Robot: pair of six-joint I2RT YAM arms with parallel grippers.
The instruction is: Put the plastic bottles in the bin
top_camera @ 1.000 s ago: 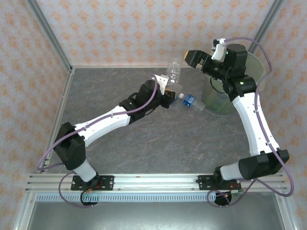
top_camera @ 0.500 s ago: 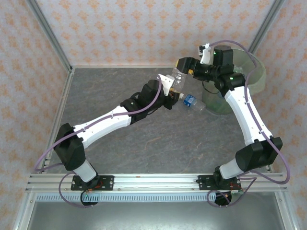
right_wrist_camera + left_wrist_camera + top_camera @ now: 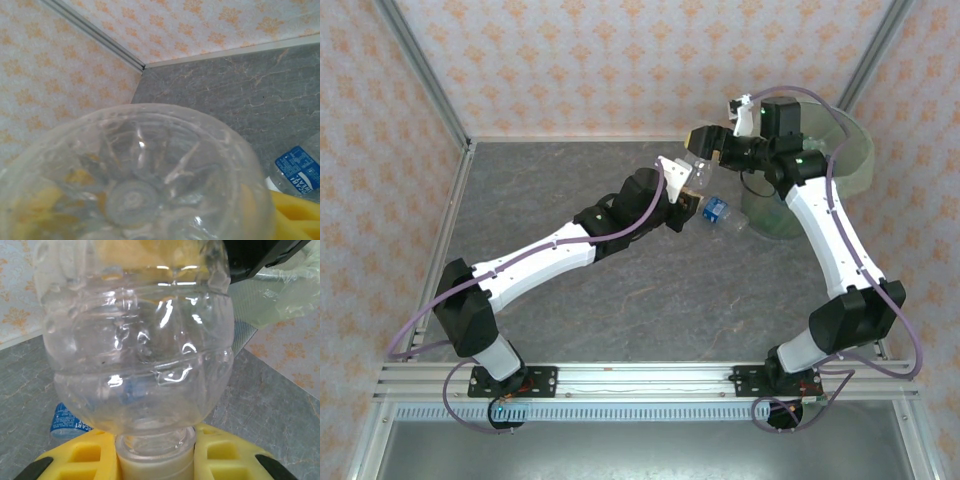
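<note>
A clear plastic bottle (image 3: 697, 166) hangs in the air between both arms, its label-free body (image 3: 137, 350) close up in the left wrist view. My left gripper (image 3: 686, 192) is shut on its white cap and neck (image 3: 155, 455), yellow fingers (image 3: 80, 460) on either side. My right gripper (image 3: 706, 138) reaches over the bottle's base (image 3: 135, 185), with a yellow finger (image 3: 295, 210) beside it; contact is unclear. A second bottle (image 3: 722, 212) with a blue label lies on the table beside the pale-green bin (image 3: 855, 150).
The grey table (image 3: 560, 180) is walled by patterned panels and metal corner posts (image 3: 420, 70). The bin with its bag liner (image 3: 280, 295) stands at the back right, partly behind the right arm. The lying bottle's label (image 3: 300, 175) shows below the held one.
My right gripper has moved slightly left and down onto the held bottle's base, its jaws narrowing. My left gripper has shifted the bottle slightly right, toward it.
</note>
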